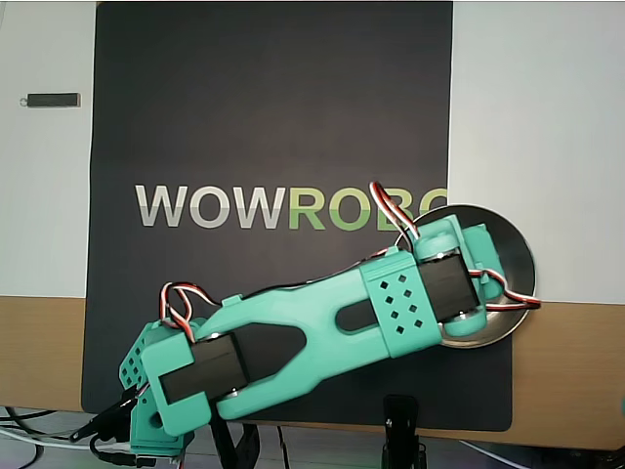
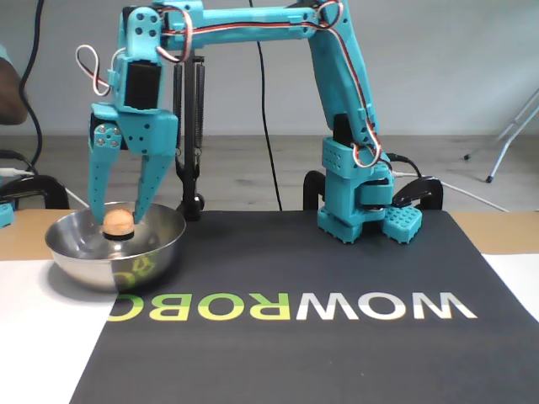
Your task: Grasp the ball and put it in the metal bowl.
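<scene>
Here, in the fixed view, the gripper [image 2: 116,220] hangs over the metal bowl [image 2: 76,252] at the lower left of the frame, its two teal fingers clamped on the peach-orange ball [image 2: 118,220], which sits just above the rim line and inside the bowl's outline. The step in hand looks like the release: it would go best if the jaws part gently with the ball low and near the bowl's middle, so it settles rather than bounces off the shiny steel. In the overhead view the arm [image 1: 322,327] covers much of the metal bowl [image 1: 513,249] at right of centre, hiding ball and fingertips entirely. Whether the ball touches the bowl's bottom cannot be told.
</scene>
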You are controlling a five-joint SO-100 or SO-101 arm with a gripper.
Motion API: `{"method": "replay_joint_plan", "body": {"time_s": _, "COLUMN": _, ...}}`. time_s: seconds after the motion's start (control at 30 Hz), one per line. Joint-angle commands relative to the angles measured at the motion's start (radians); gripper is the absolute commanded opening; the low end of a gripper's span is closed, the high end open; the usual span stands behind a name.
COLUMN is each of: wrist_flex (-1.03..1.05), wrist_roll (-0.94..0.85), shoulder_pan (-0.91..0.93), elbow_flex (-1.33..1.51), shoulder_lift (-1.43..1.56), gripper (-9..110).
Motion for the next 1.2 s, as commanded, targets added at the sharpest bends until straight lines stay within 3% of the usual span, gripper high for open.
{"method": "replay_joint_plan", "body": {"time_s": 0.0, "wrist_flex": 0.002, "wrist_roll": -0.008, "shoulder_pan": -0.002, "elbow_flex": -0.034, "shoulder_lift": 0.005, "gripper": 36}}
{"method": "replay_joint_plan", "body": {"time_s": 0.43, "wrist_flex": 0.002, "wrist_roll": -0.008, "shoulder_pan": -0.002, "elbow_flex": -0.040, "shoulder_lift": 0.005, "gripper": 37}}
{"method": "replay_joint_plan", "body": {"time_s": 0.63, "wrist_flex": 0.002, "wrist_roll": -0.009, "shoulder_pan": -0.002, "elbow_flex": -0.037, "shoulder_lift": 0.005, "gripper": 54}}
{"method": "replay_joint_plan", "body": {"time_s": 1.17, "wrist_flex": 0.002, "wrist_roll": -0.011, "shoulder_pan": -0.005, "elbow_flex": -0.034, "shoulder_lift": 0.005, "gripper": 54}}
